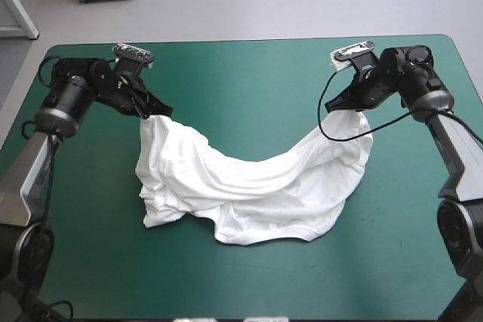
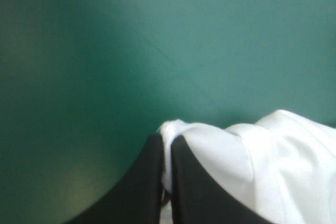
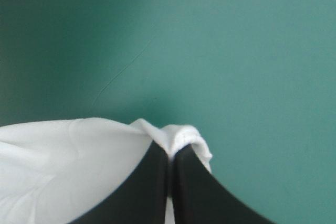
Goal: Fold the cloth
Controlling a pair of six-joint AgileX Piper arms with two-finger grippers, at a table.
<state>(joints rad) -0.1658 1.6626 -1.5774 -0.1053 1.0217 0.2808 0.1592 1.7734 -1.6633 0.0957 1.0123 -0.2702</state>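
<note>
The white T-shirt (image 1: 249, 186) hangs in a sagging arc between my two grippers, its middle resting crumpled on the teal-green cover (image 1: 241, 81). My left gripper (image 1: 155, 108) is shut on the T-shirt's left corner, toward the table's far left. In the left wrist view a pinch of T-shirt (image 2: 220, 150) pokes out between the black fingers (image 2: 142, 182) of that gripper (image 2: 168, 142). My right gripper (image 1: 341, 103) is shut on the T-shirt's right corner, toward the far right. From the right wrist the T-shirt (image 3: 68, 156) bunches over the tips of the gripper (image 3: 170, 153).
Bare teal-green cover (image 1: 249, 284) lies in front of the T-shirt and beyond it toward the far edge. The table's far edge (image 1: 241, 40) runs just behind both grippers.
</note>
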